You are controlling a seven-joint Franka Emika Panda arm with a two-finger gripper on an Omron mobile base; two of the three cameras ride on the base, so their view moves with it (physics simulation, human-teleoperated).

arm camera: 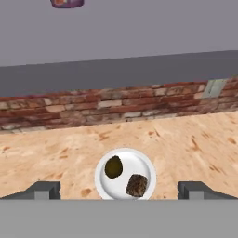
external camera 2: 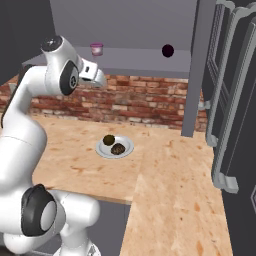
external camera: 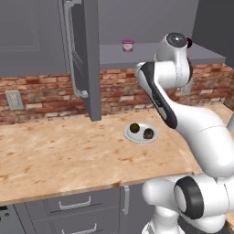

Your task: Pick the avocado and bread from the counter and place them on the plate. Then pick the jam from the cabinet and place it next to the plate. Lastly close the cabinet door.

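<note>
Jam (arm camera: pixel 67 3) sat on the cabinet shelf (arm camera: pixel 116 37), up and left of my end effector (arm camera: pixel 119 189), which hung released above plate (arm camera: pixel 145 163) holding avocado (arm camera: pixel 113 167) and bread (arm camera: pixel 136 185).

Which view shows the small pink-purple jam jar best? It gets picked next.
The left base view: the small pink-purple jam jar stands whole on the grey cabinet shelf. The right base view shows it about the same size; the hand view cuts it off at the top edge.

Kitchen — counter (external camera: pixel 68 155), brick wall (external camera: pixel 41 93), cabinet (external camera: pixel 27 32).
</note>
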